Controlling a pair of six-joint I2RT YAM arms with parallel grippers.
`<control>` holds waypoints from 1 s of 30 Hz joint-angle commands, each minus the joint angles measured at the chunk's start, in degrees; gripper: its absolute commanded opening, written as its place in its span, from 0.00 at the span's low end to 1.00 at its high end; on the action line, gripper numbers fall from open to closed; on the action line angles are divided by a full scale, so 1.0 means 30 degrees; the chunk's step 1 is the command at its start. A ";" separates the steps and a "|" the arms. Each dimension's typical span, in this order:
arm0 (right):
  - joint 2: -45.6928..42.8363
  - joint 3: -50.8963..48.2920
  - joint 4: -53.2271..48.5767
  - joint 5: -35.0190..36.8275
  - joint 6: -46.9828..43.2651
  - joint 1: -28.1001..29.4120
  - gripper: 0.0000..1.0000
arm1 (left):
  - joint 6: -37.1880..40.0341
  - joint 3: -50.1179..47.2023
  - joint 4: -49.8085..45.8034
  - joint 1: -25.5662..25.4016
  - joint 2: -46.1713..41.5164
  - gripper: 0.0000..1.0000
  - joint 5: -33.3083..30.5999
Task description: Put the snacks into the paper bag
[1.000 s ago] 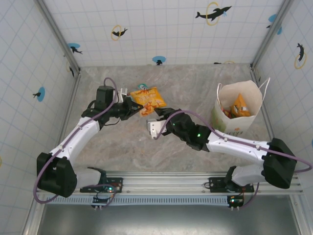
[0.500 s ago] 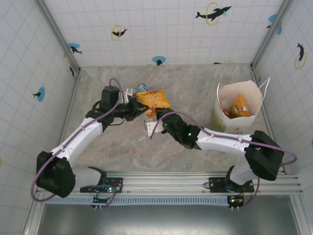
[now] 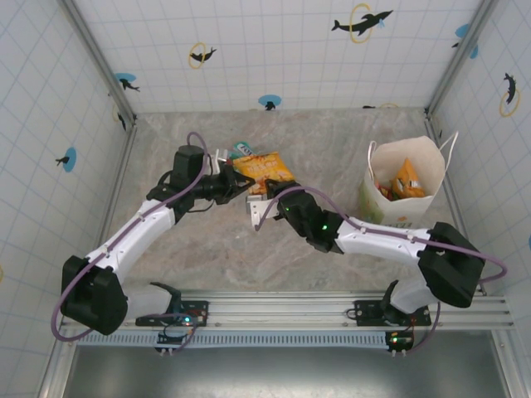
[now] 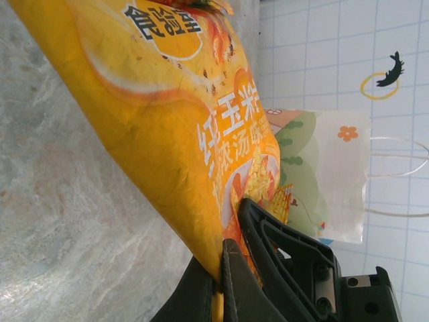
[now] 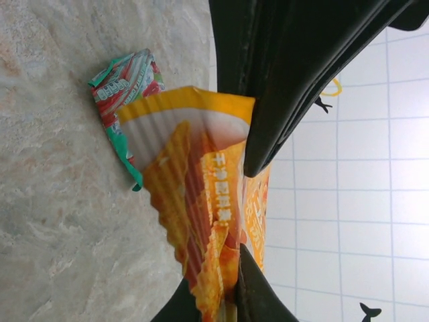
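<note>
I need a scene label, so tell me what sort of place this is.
Probably a robot test cell in a lab, not a home: white grid-patterned walls with dolphin decals box in a marble-look tabletop, framed by metal posts, with the left arm and right arm bolted to a rail.

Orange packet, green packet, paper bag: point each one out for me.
orange packet (image 3: 264, 168), top external view, middle of its face.
green packet (image 5: 124, 84), right wrist view, printed face.
paper bag (image 3: 398, 214), top external view, front wall.
</note>
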 commanded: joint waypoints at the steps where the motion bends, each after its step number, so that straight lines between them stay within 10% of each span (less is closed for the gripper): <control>1: -0.1203 -0.0543 0.1106 -0.0395 -0.0249 0.0135 0.05 | 0.0173 0.0257 0.0116 -0.0003 -0.0116 0.12 -0.0562; 8: -0.2479 -0.1159 0.0626 -0.0559 0.0866 -0.0008 0.00 | 0.1333 0.1085 -0.0832 -0.0015 -0.0057 0.54 -0.1495; 30: -0.8761 0.0869 -0.2722 -0.8296 1.1649 -0.5204 0.00 | 0.5822 0.2676 -0.2452 0.0014 -0.0830 0.75 -1.0867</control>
